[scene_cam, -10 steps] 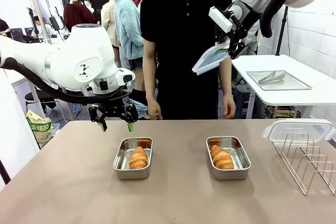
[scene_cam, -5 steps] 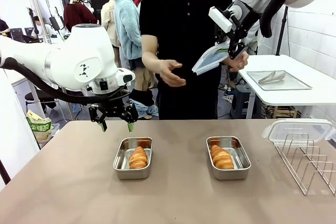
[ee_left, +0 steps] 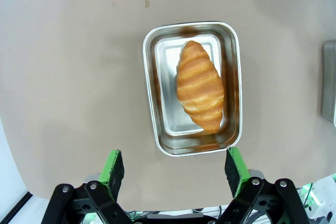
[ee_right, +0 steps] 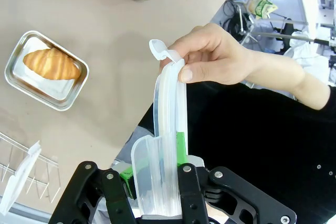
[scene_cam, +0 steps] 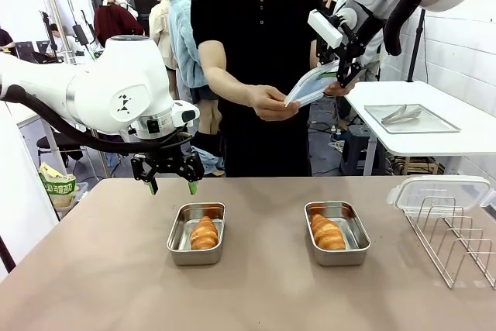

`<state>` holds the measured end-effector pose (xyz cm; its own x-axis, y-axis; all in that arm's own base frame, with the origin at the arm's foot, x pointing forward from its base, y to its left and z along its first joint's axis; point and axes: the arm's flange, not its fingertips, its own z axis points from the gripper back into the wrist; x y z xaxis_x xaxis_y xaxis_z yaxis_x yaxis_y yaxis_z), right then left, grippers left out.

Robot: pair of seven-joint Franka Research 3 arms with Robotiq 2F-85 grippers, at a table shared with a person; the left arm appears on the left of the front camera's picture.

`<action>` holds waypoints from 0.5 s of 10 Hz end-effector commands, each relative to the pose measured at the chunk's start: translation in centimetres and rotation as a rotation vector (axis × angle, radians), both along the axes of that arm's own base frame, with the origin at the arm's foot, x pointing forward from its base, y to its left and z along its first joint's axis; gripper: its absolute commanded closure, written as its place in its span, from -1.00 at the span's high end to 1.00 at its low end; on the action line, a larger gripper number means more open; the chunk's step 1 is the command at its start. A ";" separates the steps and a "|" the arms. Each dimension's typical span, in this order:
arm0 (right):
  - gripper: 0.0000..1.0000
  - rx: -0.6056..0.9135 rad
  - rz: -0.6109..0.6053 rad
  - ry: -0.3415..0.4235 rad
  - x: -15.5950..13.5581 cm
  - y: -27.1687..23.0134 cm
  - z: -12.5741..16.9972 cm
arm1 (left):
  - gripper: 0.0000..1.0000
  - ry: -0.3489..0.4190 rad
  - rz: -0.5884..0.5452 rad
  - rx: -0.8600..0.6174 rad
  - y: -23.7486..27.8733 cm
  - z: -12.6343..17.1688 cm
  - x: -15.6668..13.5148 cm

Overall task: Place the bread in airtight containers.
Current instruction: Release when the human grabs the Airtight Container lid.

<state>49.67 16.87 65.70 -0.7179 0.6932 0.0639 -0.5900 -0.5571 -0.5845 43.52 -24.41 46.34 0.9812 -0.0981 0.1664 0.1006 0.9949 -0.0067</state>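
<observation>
Two steel containers sit on the brown table, each holding one croissant. The left container (scene_cam: pixel 196 260) holds bread (scene_cam: pixel 204 232), and the right container (scene_cam: pixel 339 258) holds bread (scene_cam: pixel 327 232). My left gripper (scene_cam: pixel 172 186) hangs open just behind the left tub; from the wrist its open fingers (ee_left: pixel 176 169) frame that tub (ee_left: pixel 149 93) and croissant (ee_left: pixel 199 85). High at the far right, my right gripper (scene_cam: pixel 341 75) is shut on a translucent lid (scene_cam: pixel 310 85). The person's hand (scene_cam: pixel 271 102) grips the lid's other end. The right wrist view shows the gripper (ee_right: pixel 155 171), lid (ee_right: pixel 168 124) and hand (ee_right: pixel 215 56).
A wire rack (scene_cam: pixel 453 238) stands at the table's right edge with another translucent lid (scene_cam: pixel 438 190) standing in it. Behind it, a white side table carries a flat metal tray with tongs (scene_cam: pixel 411 118). The person stands at the far edge, between the arms.
The person's hands came up from their sides, and one now holds the free end of the lid. Neither arm has moved.
</observation>
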 end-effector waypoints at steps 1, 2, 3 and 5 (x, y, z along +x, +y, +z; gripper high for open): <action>-1.00 0.017 0.007 -0.007 -0.2 -0.2 0.0 | 1.00 -0.002 0.004 -0.002 0.0 0.1 0.0; -1.00 0.017 0.007 -0.007 -0.2 -0.2 0.0 | 1.00 -0.002 0.004 -0.002 0.0 0.1 0.0; -1.00 0.017 0.007 -0.007 -0.2 -0.2 0.0 | 1.00 -0.002 0.004 -0.002 0.0 0.1 0.0; -1.00 0.017 0.007 -0.007 -0.2 -0.2 0.0 | 1.00 -0.002 0.004 -0.002 0.0 0.1 0.0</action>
<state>49.64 16.90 65.73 -0.7183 0.6929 0.0635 -0.5893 -0.5573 -0.5849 43.52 -24.41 46.34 0.9812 -0.0981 0.1664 0.1006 0.9949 -0.0067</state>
